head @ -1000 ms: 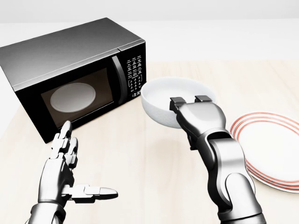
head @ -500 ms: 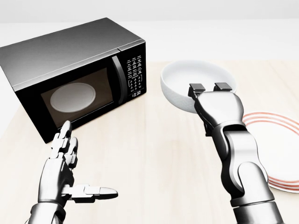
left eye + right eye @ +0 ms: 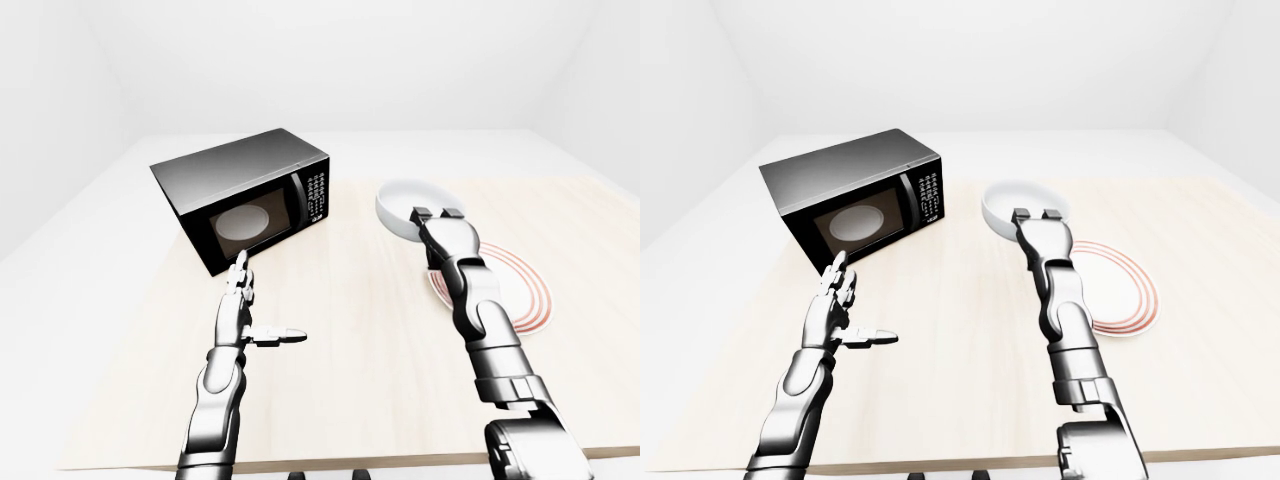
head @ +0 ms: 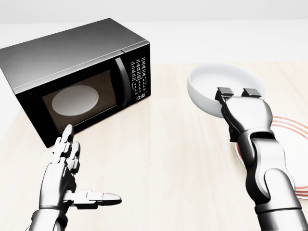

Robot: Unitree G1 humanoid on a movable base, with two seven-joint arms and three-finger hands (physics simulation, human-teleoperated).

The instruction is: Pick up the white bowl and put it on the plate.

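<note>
1. The white bowl [image 4: 216, 89] is held clear of the counter [image 4: 168, 159] by the right hand [image 4: 239, 107]. Two of its fingers [image 4: 224, 92] are hooked over the near rim, so the rim appears to be pinched; the finger under the bowl cannot be seen.

2. Across the last second the bowl has been carried toward the right of the head view. It was first seen close beside the microwave [image 4: 77, 77], and it is now found well away from it, near the plate [image 3: 1120, 285].

3. The views themselves are not shifted: the microwave is kept in the same place, so the motion is the arm's and not the base's.

4. In the eye views the bowl is seen at the upper left edge of the red-ringed plate, not yet centred over it. In the head view part of the plate is hidden behind the right hand.

5. The left hand [image 4: 65, 180] is unchanged. It is held idle above the counter with the fingers spread and the thumb pointed to the right, and nothing is gripped.

6. The transfer is judged to be more than half done. A little more travel to the right and toward the robot seems to be needed before the bowl can be lowered and released on the plate.

7. A tilt of the bowl during lowering is judged to be the main risk, since only the rim is gripped.
</note>
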